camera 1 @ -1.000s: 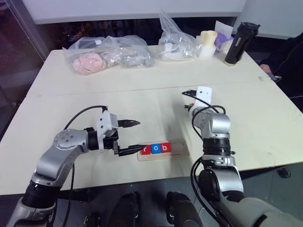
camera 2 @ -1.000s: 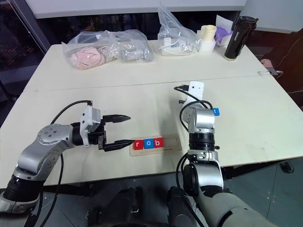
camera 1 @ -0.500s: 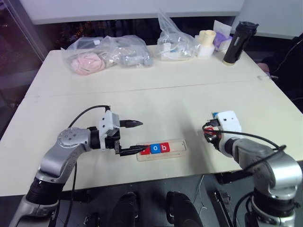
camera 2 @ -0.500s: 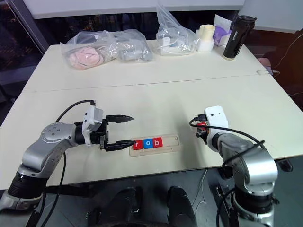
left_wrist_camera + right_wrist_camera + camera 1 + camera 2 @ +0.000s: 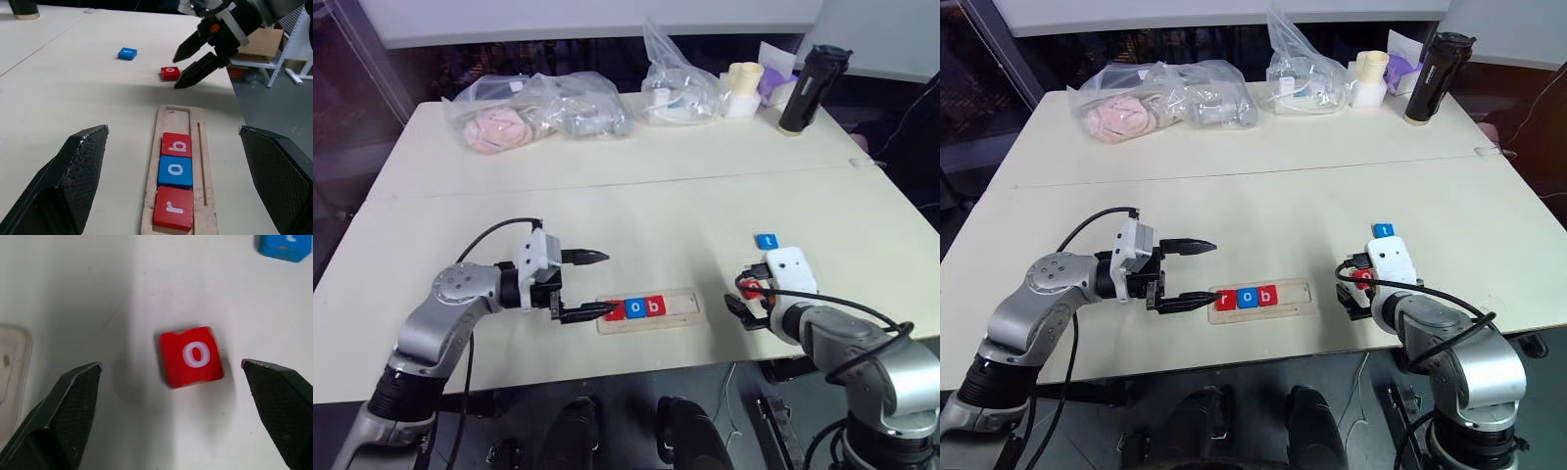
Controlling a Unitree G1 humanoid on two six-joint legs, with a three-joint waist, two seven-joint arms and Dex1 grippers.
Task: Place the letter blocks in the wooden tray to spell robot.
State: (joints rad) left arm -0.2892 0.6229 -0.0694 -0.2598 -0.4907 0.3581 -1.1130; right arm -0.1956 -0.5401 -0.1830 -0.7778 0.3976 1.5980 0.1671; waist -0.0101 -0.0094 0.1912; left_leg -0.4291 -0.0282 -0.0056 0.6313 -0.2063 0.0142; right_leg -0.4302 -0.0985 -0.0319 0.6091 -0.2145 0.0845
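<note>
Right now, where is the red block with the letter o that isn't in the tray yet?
The red o block lies flat on the table, to the right of the wooden tray, between the right gripper's open fingers and nearer the robot than the blue t block.

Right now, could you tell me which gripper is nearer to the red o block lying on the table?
The right gripper: it is open around the red o block. The left gripper is at the wooden tray's far end.

A pale counter (image 5: 607, 186) with a seam across it stands before a dark window wall. Clear plastic bags (image 5: 533, 113), a cream cup (image 5: 742, 86) and a black flask (image 5: 801, 90) line its far edge, well apart from the tool.
</note>
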